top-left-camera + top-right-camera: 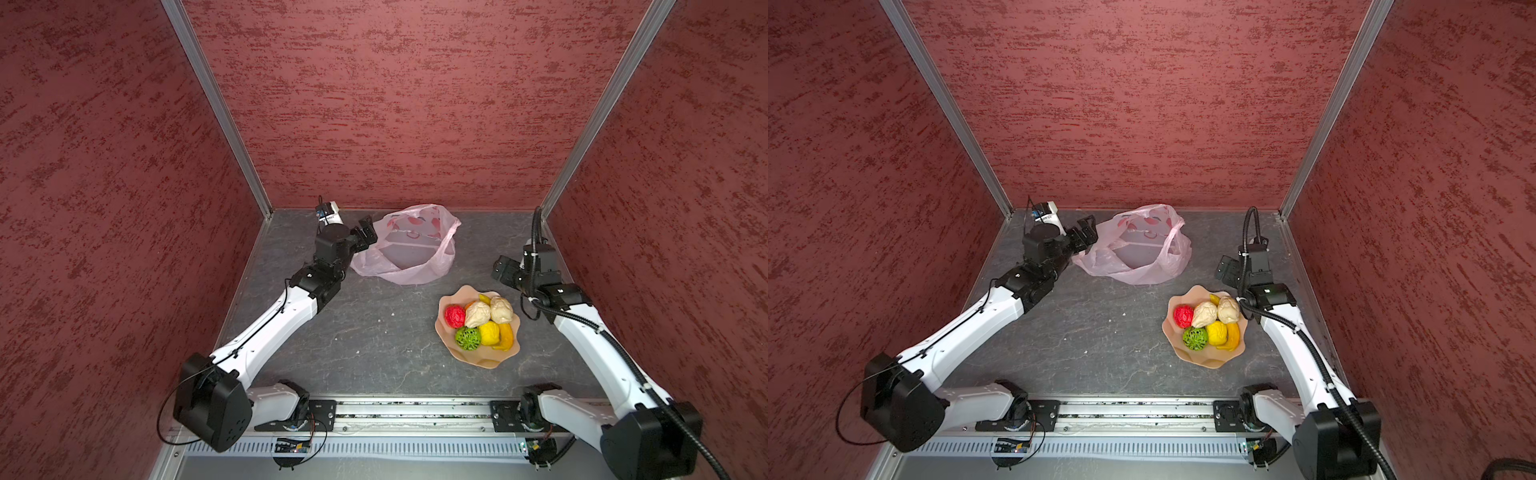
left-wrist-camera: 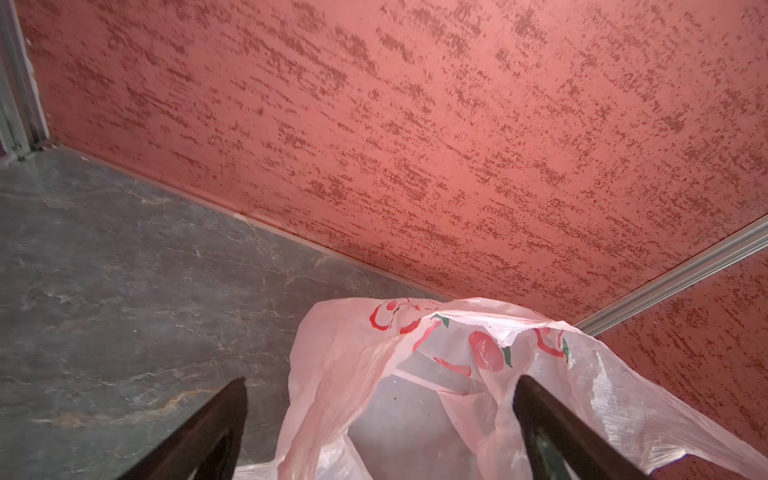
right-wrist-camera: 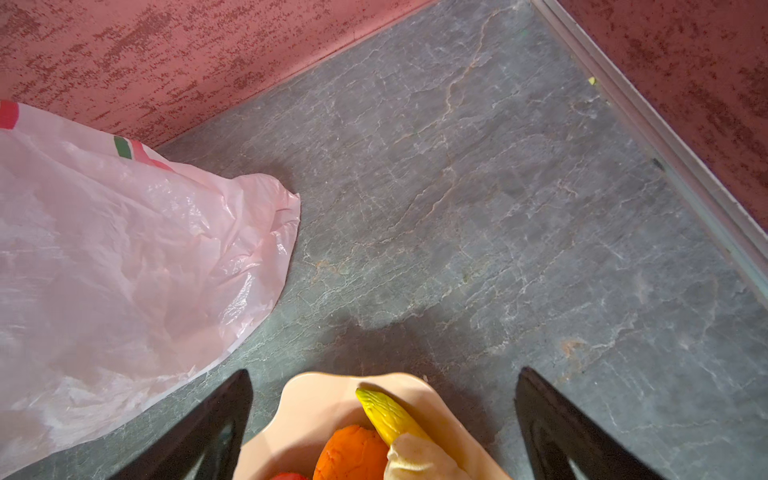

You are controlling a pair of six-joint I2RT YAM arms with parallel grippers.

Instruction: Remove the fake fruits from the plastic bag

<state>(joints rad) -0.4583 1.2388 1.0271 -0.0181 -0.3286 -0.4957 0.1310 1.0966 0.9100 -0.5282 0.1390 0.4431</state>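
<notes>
Left end effector (image 1: pixel 368 233), jaws apart, sits at the plastic bag's (image 1: pixel 415 272) edge.

Both the left arm (image 1: pixel 270 328) and the right arm (image 1: pixel 598 353) have white shell links and black joint housings. On the aluminium rail (image 1: pixel 415 409), black screwed plates (image 1: pixel 320 411) carry their bases. Just below the rail hangs what looks like a small circuit board (image 1: pixel 293 447). The left arm carries a thin black wire (image 1: pixel 158 419), the right a ribbed black hose (image 1: pixel 538 220). The fingers (image 2: pixel 552 432) are black and tapered.

Grey marbled table (image 1: pixel 353 332), pink plastic bag (image 1: pixel 405 272) at back, tan dish (image 1: pixel 486 360) nearer
</notes>
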